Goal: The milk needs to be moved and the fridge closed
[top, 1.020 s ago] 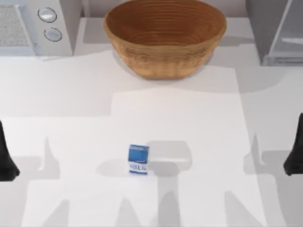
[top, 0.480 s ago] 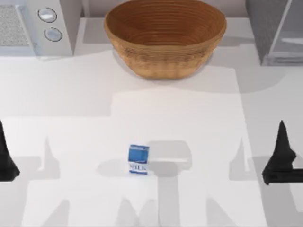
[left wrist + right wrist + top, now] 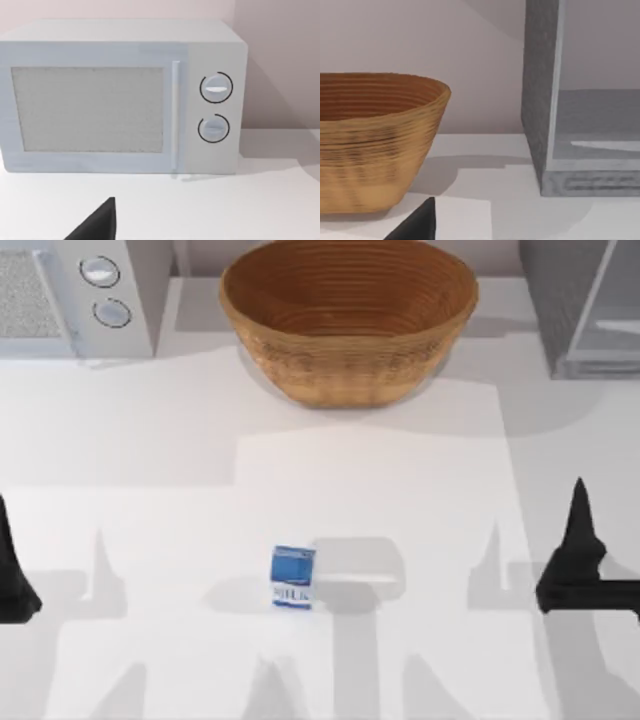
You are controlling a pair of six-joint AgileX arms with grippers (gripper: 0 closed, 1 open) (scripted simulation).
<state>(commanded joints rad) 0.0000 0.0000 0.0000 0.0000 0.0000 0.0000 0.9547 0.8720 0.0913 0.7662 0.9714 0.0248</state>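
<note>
**Milk untouched at lower centre**

The milk [image 3: 292, 577] stands upright on the table [image 3: 150, 440], below the wicker bowl [image 3: 347, 315]. The fridge [image 3: 585, 305] sits upper right. The right gripper [image 3: 578, 565], at the right edge, should approach level and straddle the carton squarely. The left gripper [image 3: 12, 575] idles at left edge. Neither gripper's jaw state is discernible

My top camera looks down at a slant on the table [image 3: 380, 480], from the appliances along its far edge to both arms. My left wrist camera looks level past my left gripper [image 3: 97, 225], squarely and closely at the microwave [image 3: 120, 97] ahead of it. My right wrist camera looks level past my right gripper [image 3: 417, 225] at the wicker bowl [image 3: 370, 140] and fridge [image 3: 580, 100] beyond; the top view shares all three.
</note>
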